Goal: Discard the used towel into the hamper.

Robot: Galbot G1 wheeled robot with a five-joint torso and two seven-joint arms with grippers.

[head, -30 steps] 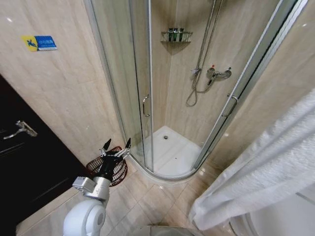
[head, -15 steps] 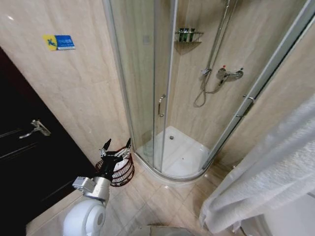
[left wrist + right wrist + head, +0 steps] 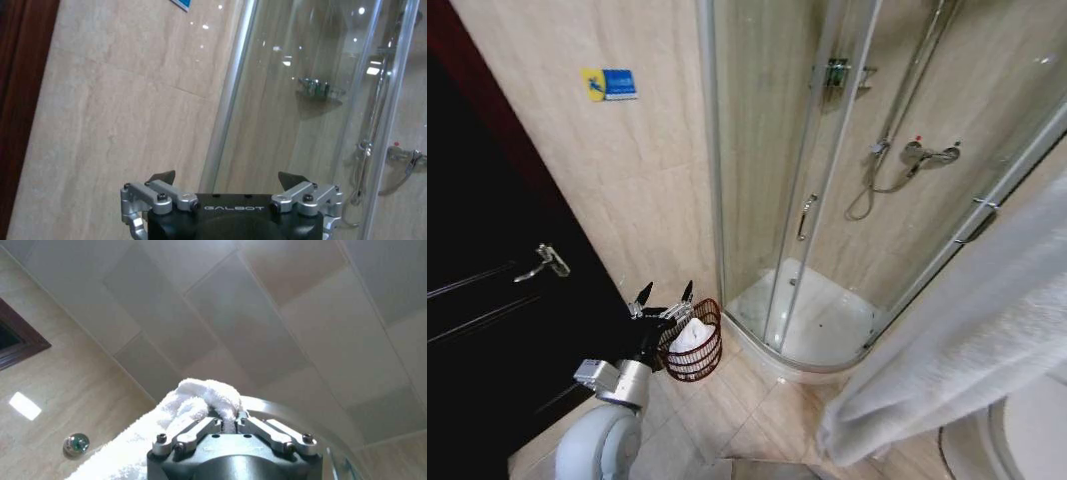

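camera swung left, hamper (image 3: 694,343) unblocked, right claw (image 3: 233,424) pinching towel (image 3: 967,330)

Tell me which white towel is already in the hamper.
The small bunched towel inside the hamper by the left tool; the big towel hangs from the right tool.

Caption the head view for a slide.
Open left gripper beside the hamper by the shower; the white towel hangs at right.

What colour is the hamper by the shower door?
Dark red-brown wire, best seen in the head view: hamper.
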